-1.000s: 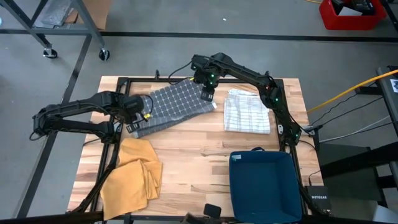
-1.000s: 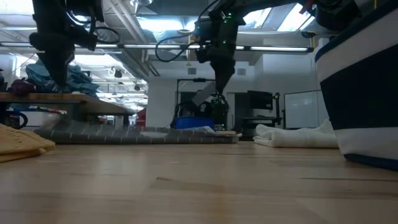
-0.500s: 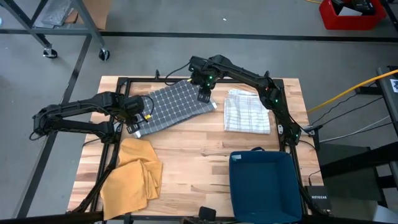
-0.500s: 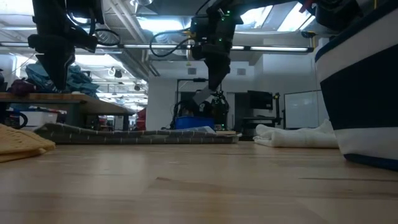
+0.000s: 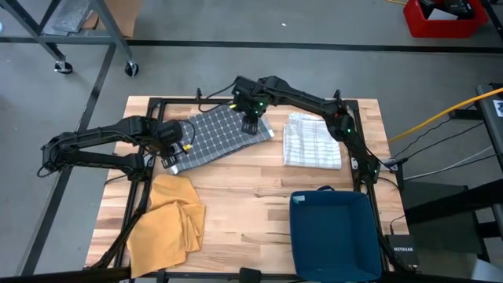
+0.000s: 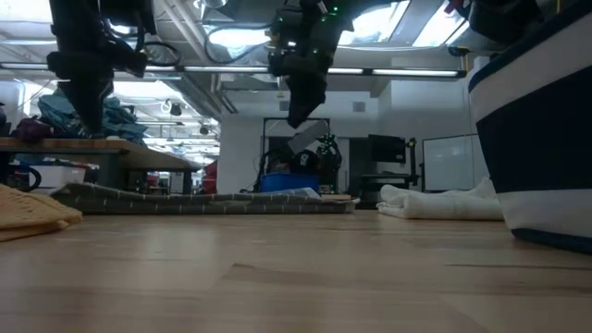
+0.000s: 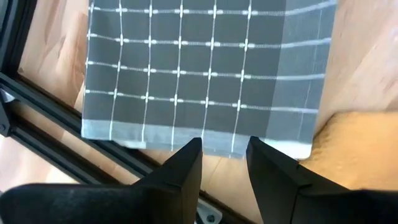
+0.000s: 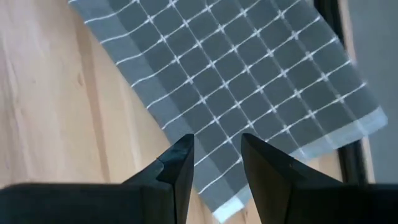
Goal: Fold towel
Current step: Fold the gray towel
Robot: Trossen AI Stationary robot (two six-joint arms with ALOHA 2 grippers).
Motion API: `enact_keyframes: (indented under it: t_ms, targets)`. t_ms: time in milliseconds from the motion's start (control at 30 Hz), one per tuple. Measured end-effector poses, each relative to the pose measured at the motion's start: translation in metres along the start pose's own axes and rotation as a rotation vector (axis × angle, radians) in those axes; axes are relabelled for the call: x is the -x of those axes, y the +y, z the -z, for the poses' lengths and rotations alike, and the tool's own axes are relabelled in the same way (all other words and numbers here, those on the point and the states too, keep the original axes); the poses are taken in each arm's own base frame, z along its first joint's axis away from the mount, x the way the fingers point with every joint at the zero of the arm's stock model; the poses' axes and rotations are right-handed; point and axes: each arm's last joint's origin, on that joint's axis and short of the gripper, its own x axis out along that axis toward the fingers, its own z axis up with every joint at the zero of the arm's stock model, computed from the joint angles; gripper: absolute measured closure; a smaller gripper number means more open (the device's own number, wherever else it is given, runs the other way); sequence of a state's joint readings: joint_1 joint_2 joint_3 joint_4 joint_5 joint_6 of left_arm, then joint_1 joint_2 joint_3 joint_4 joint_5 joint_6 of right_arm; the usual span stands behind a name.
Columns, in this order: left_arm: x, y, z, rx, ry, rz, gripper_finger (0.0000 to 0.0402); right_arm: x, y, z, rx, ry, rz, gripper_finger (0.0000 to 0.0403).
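Grey checked towel lies flat on the table; left gripper and right gripper hover above its opposite ends, fingers parted, holding nothing.

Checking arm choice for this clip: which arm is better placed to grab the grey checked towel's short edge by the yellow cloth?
Left. Its tool hangs open over that edge of the grey checked towel; the right tool hangs open above the opposite end.
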State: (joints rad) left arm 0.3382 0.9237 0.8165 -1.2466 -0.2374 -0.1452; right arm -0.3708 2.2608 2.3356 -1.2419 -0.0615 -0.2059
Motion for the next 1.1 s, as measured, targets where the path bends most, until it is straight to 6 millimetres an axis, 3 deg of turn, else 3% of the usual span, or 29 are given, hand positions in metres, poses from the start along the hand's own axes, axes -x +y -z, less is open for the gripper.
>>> enact_keyframes:
  t_ms: [233, 433, 667, 800, 1000, 1100]
  targets:
    - [-0.002, -0.003, -0.016, 0.135, -0.167, 0.039, 0.0283, 0.001, -0.014, -0.003, -0.02, -0.032, 0.148, 0.0265]
    - [-0.009, -0.008, -0.022, 0.142, -0.229, 0.144, 0.0283, -0.005, -0.033, 0.0, -0.152, -0.056, 0.085, 0.03]
    - [-0.026, -0.018, -0.015, 0.165, -0.185, 0.209, 0.0304, -0.048, -0.043, 0.002, -0.225, 0.001, 0.069, 0.0393]
    - [-0.039, -0.024, -0.005, 0.182, -0.126, 0.212, 0.0334, -0.074, -0.043, 0.005, -0.226, 0.046, 0.06, 0.0386]
    - [-0.057, -0.031, 0.009, 0.211, -0.049, 0.202, 0.039, -0.099, -0.043, 0.012, -0.231, 0.13, 0.05, 0.0398]
    - [-0.064, -0.031, 0.014, 0.232, -0.029, 0.183, 0.0398, -0.11, -0.042, 0.019, -0.234, 0.192, 0.04, 0.0394]
